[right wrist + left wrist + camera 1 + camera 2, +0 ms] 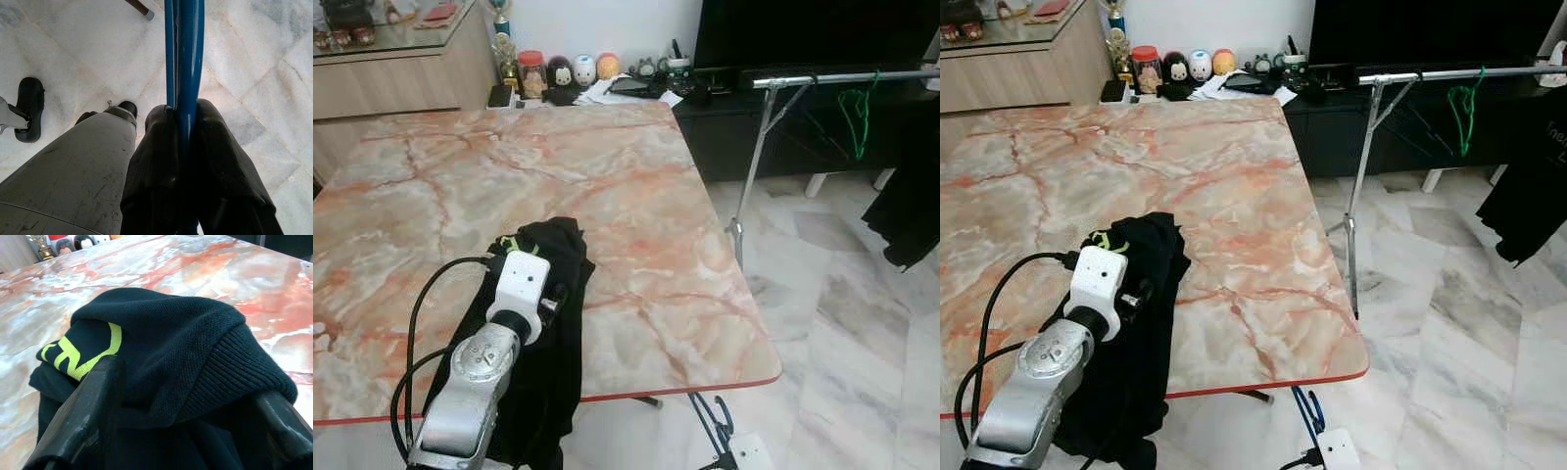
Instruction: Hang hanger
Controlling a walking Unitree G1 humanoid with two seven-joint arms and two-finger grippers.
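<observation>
Black knit garment with yellow lettering (161, 347) is hanging above marble table (636, 196) — my left gripper (186, 416) is holding it up, fingers spread | my right gripper (188, 161) is clenching blue plastic hanger (185, 54) — over white tiled floor (254, 54).

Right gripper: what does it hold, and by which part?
The right gripper is shut on a blue hanger, pinching a straight stretch of its thin bars; which part of the hanger cannot be told.

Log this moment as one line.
left gripper: open, holding up black knit garment with yellow lettering above marble table | right gripper: shut on blue hanger, low over floor | metal rack rail: green hanger hung
</observation>
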